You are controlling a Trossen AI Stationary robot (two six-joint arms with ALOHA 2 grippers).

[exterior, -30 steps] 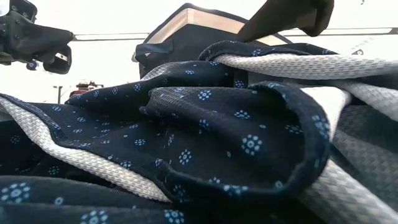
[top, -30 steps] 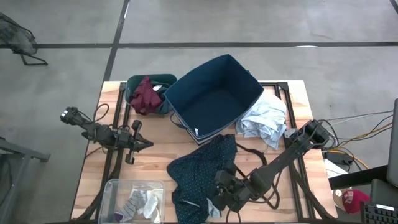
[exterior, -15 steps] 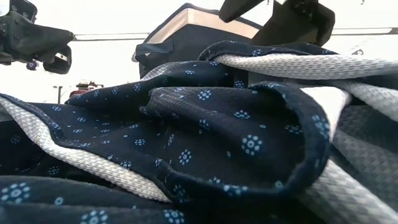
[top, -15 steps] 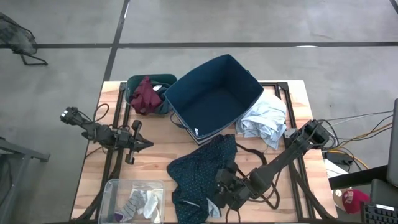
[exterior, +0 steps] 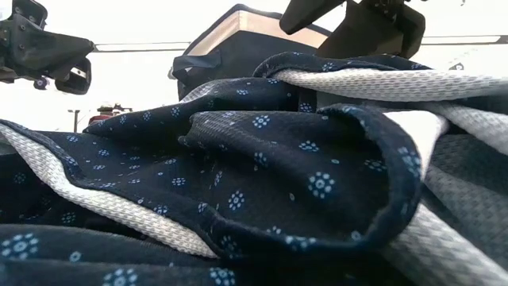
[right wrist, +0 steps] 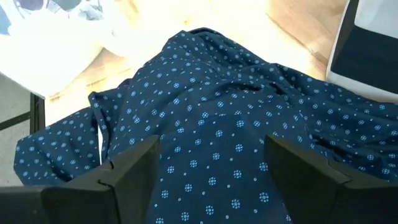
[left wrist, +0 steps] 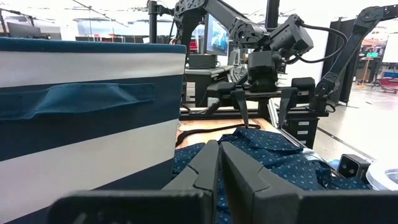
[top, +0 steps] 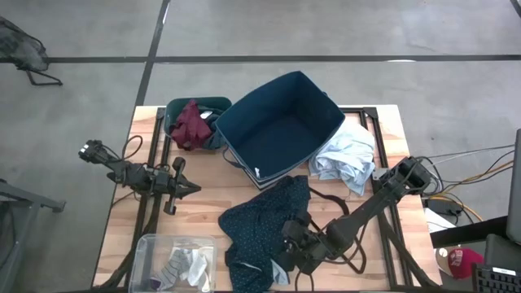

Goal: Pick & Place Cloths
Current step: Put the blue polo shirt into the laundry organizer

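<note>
Hovering spread-fingered over the dotted shirt (top: 260, 228), right hand (top: 286, 248); box (top: 281, 130) well apart.

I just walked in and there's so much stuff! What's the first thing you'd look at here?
The big navy fabric box stands open at the table's middle. Just in front of it sprawls the navy white-dotted shirt, with the right gripper hanging open right over it. The left gripper waits shut at the table's left side, and a maroon piece lies bunched at the far left corner.

Grey concrete floor (top: 326, 32) with dark seams, bright workshop beyond
</note>
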